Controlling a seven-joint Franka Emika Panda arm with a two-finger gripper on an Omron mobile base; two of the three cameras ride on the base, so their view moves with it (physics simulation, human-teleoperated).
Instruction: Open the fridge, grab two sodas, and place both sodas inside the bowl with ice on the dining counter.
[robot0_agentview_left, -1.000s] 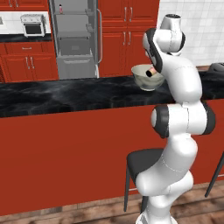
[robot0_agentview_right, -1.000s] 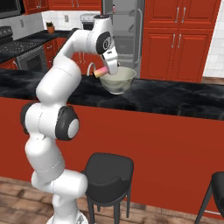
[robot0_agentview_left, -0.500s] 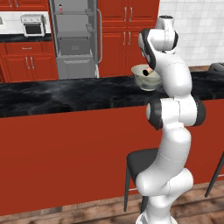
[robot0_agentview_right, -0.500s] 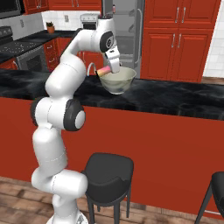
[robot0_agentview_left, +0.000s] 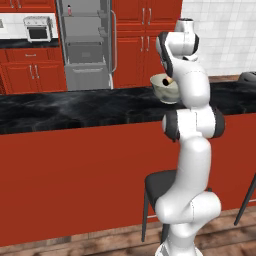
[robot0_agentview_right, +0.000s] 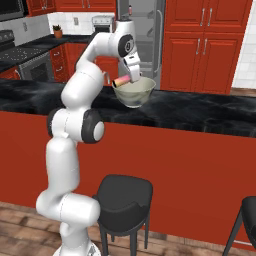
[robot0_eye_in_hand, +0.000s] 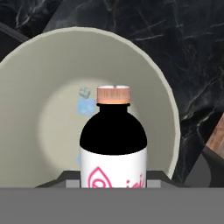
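Item: soda bottle (robot0_eye_in_hand: 113, 144). Dark-shouldered, white label with pink mark, tan-pink cap; lies lengthwise along the gripper (robot0_agentview_right: 126, 80), cap pointing away from the hand. Gripper closed tight on the bottle's body.

Item: bowl (robot0_eye_in_hand: 52, 113). Pale greenish-white, directly ahead of the hand and below the bottle's cap; a pale blue ice cube (robot0_eye_in_hand: 85, 103) sits at its bottom just left of the cap. From the right base view the bowl (robot0_agentview_right: 135, 92) rests on the black marble dining counter (robot0_agentview_right: 200, 112), with the gripper at its near rim.

Item: fridge (robot0_agentview_left: 85, 45). Door open, well behind the hand.

Risks, as judged: released too near the rim, the bottle may tip out onto the counter; a drop from height could knock the bowl or bounce; a second soda remains to fetch.
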